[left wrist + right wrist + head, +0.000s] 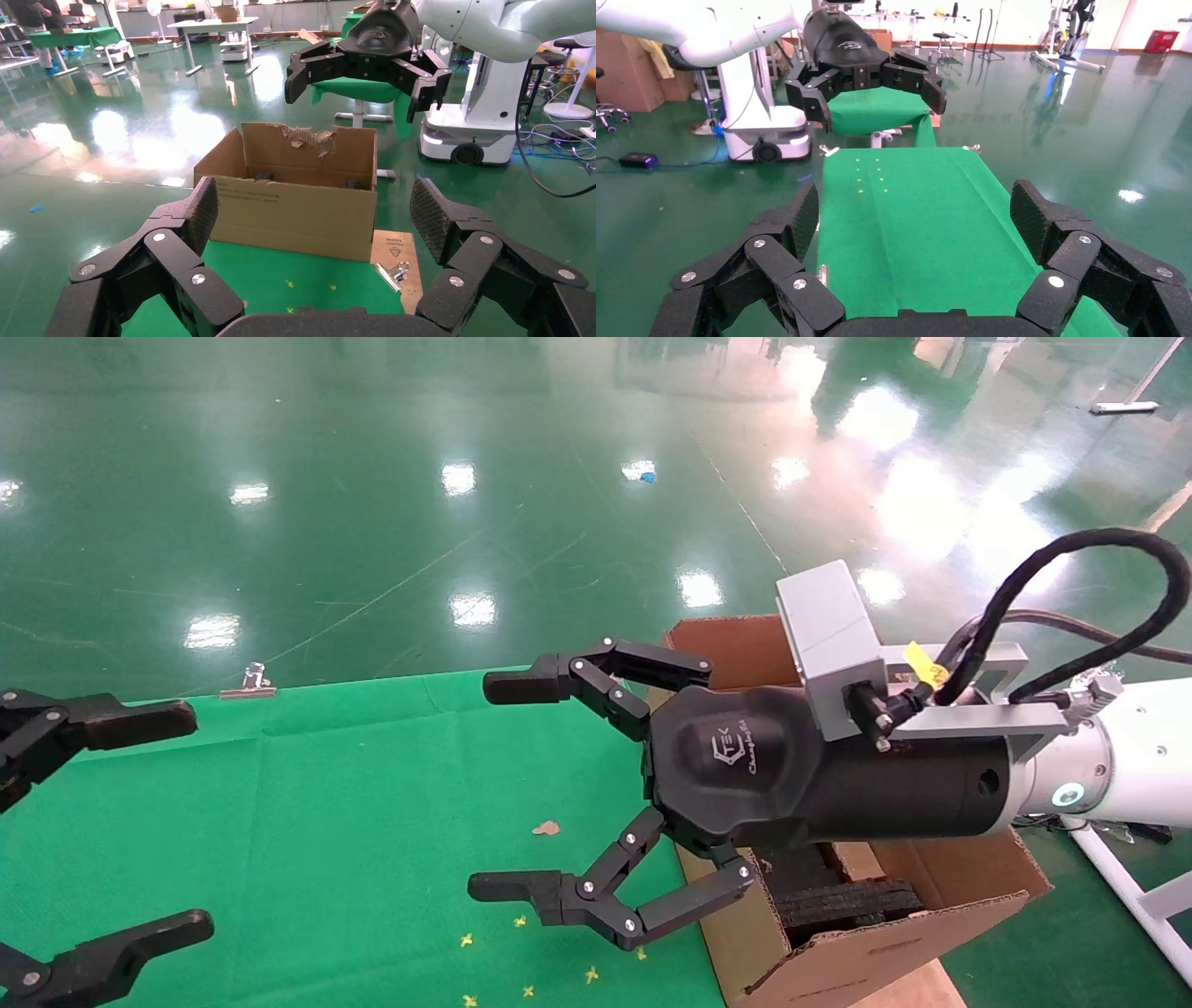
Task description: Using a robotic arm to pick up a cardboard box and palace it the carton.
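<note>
The small taped cardboard box shows in no view. The carton (866, 961) stands at the table's right end, with ragged flaps and black foam (847, 901) inside; it also shows in the left wrist view (295, 210). My right gripper (498, 786), on the white arm, hangs open and empty over the green cloth just left of the carton, fingers pointing left. It also shows in the left wrist view (358, 91) and in its own view (916, 217). My left gripper (189, 822) is open and empty at the table's left side; it also shows in its own view (316, 214) and the right wrist view (877, 105).
The green cloth (326, 803) covers the table. A brown scrap (546, 827) and small yellow marks (466, 941) lie on it. A metal clip (250, 680) sits at the far edge and another (393, 272) by the carton. Glossy green floor surrounds the table.
</note>
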Controlling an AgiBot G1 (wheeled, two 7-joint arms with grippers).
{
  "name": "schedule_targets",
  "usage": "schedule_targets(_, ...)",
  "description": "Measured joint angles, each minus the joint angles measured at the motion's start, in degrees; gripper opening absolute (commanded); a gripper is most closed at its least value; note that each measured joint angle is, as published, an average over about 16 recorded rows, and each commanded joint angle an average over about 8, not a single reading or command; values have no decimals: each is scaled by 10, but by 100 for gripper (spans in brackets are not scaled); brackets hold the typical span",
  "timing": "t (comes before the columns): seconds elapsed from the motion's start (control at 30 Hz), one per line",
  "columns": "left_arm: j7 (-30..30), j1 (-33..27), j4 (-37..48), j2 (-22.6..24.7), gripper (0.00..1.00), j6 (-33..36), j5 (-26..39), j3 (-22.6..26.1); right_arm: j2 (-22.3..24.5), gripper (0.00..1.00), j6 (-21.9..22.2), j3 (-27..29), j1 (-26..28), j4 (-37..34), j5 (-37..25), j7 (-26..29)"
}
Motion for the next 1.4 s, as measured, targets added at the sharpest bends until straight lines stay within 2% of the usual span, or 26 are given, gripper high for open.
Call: schedule_targets(1.4, 0, 0, 0, 0, 100, 0, 0, 0, -2, 100, 2, -7, 7, -7, -4, 2)
